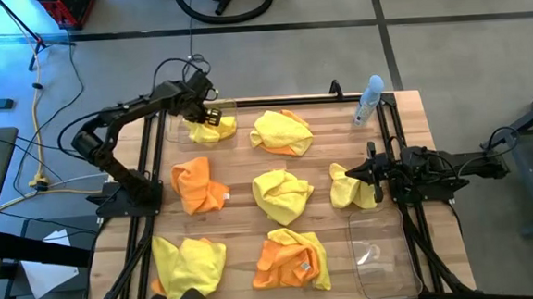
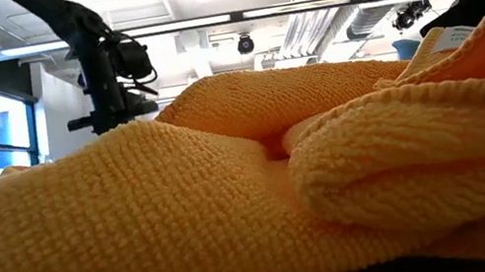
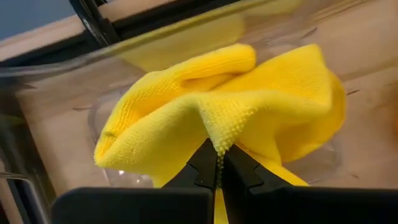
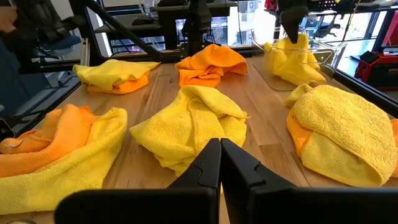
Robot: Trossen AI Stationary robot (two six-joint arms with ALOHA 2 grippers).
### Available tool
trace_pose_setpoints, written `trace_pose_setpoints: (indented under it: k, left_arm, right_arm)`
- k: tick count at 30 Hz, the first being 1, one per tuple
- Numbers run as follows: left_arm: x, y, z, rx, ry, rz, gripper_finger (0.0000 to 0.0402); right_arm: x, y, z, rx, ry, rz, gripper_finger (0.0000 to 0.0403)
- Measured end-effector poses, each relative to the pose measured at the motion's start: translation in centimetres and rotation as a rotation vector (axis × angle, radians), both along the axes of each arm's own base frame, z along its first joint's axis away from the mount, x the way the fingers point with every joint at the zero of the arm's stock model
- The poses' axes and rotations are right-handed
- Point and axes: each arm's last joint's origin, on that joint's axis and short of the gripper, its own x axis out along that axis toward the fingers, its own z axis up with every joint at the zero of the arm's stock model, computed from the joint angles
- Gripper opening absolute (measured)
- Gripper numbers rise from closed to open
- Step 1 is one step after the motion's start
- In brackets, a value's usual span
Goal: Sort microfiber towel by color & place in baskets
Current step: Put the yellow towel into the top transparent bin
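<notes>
Left gripper [image 3: 219,171], fingers clamped on a bright yellow microfiber cloth [image 1: 211,128] over the clear plastic bin [image 1: 174,127] at the tabletop's far-left corner, apparently risks draping it across the rim; right fingers together.

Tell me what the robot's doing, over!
Left end effector shut on yellow towel, over far clear basket. Right end effector shut, beside another yellow towel. Spray bottle clear of both.

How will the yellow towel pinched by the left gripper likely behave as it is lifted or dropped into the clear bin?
The yellow towel will probably drape floppily: it hangs in loose folds from the left gripper. It looks light, since a small pinch carries it. Its nubby weave should resist slipping, and it will likely crumple inside the clear bin.
</notes>
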Motion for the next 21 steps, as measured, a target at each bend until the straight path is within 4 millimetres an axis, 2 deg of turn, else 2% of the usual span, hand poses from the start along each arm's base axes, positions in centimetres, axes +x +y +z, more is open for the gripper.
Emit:
trace_pose_setpoints:
  k: [4,9,16,21]
  left_arm:
    - [-0.2,-0.2,-0.9,-0.006,-0.019,0.071,0.0019]
    - [-0.5,-0.5,-1.6,-0.030,-0.004,0.093,0.0063]
    - [-0.5,-0.6,-1.6,-0.047,-0.011,0.062,0.0125]
    - [-0.5,-0.7,-0.4,-0.050,-0.042,0.054,0.0133]
  right_arm:
    - [0.0,0.0,0.0,0.000,0.001,-0.001,0.0000]
    - [0.0,0.0,0.0,0.000,0.000,0.000,0.0000]
    - [0.0,0.0,0.0,0.000,0.000,0.000,0.0000]
    - [0.0,0.0,0.0,0.000,0.000,0.000,0.0000]
